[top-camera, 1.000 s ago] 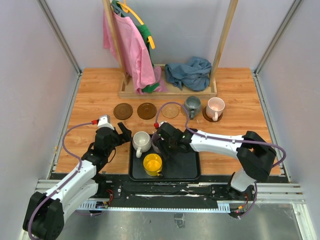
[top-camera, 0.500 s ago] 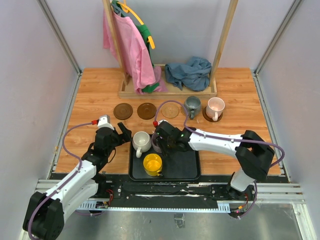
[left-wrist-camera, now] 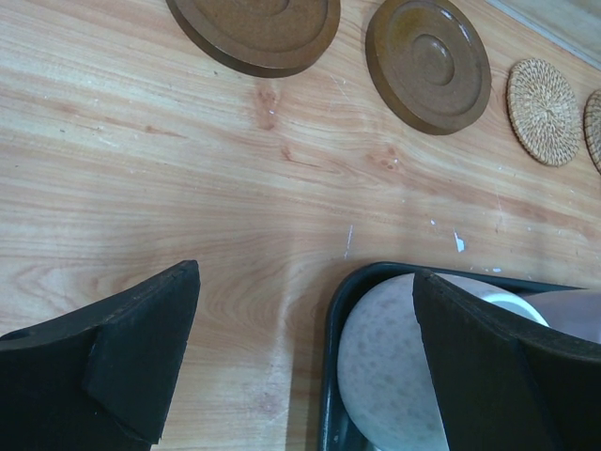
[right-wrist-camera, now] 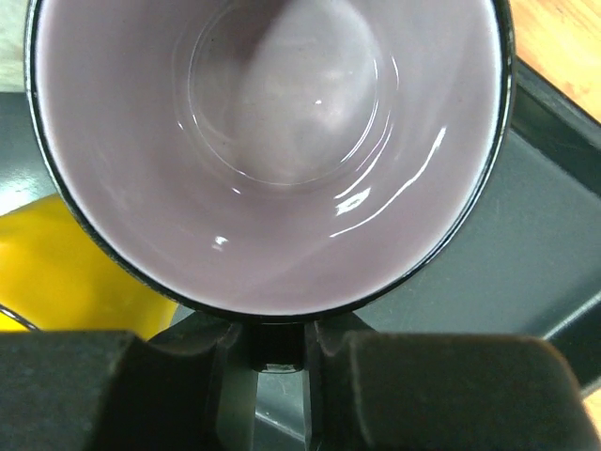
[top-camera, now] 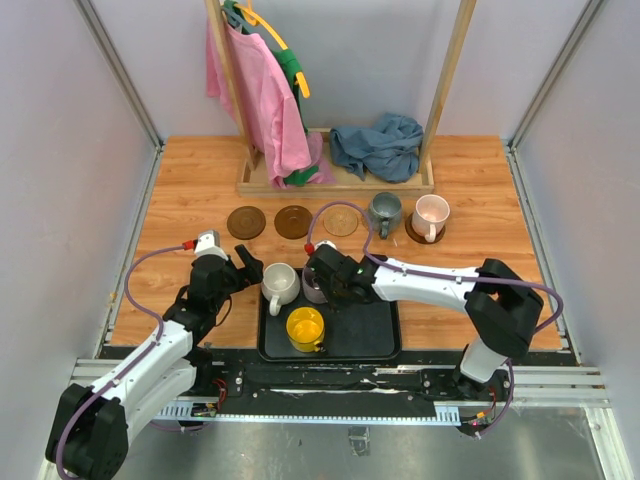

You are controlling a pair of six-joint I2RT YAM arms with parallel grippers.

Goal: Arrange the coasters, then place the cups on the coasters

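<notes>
**Inspector:** Since a second ago the right gripper (right-wrist-camera: 268, 362) has slid only slightly left over the black tray (top-camera: 365, 335) and its jaws have narrowed. The left arm has not shifted.

**Assistant:** State of each pincer?

**Inspector:** The right one is clamped on the handle of the pale purple cup (right-wrist-camera: 272, 141), one finger on each side. That cup sits in the tray's far part, between the cream cup (top-camera: 280, 283) and the arm. The left gripper (top-camera: 243, 268) hangs spread wide and holds nothing, just beside the tray's left edge.

**Assistant:** Why the handle?

**Inspector:** In my judgement it gives a narrow, firm purchase and leaves the body clear of the yellow cup (top-camera: 305, 327) close by.

**Assistant:** Destination?

**Inspector:** Three places stand bare in the far row: a dark brown coaster (top-camera: 246, 221), a second dark coaster (top-camera: 293, 221) and a tan coaster (top-camera: 341, 221). The grey cup (top-camera: 384, 212) and pink cup (top-camera: 431, 215) already stand at the row's right end. Risk: a lift by the handle may tilt the cup.
</notes>
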